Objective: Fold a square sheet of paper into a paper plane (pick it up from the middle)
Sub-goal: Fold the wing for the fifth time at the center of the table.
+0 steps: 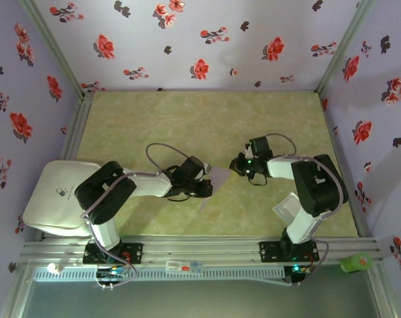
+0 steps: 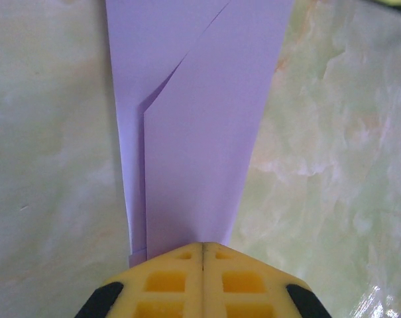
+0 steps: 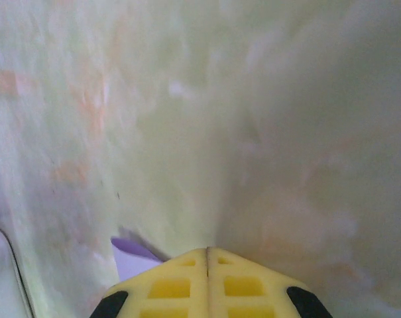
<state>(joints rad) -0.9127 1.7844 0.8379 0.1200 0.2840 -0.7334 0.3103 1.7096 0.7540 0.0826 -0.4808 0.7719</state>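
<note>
The square sheet of paper (image 1: pixel 218 175) is pale lavender and lies on the table between the two arms, folded into a long narrow shape. In the left wrist view the paper (image 2: pixel 200 132) runs straight away from my fingers, and a diagonal flap edge crosses its upper part. My left gripper (image 2: pixel 203 244) is shut. Its tips sit on the near end of the paper, which passes under them rather than between them. In the top view the left gripper (image 1: pixel 205 189) is at the paper's left edge and the right gripper (image 1: pixel 238 164) at its right tip. The right gripper (image 3: pixel 207 249) is shut, with a paper corner (image 3: pixel 132 260) just beside its left finger.
A white box (image 1: pixel 59 195) lies at the table's left edge beside the left arm. A whitish translucent square (image 1: pixel 286 207) sits under the right arm's elbow. A green object (image 1: pixel 356 263) rests on the front rail at right. Floral walls close in three sides.
</note>
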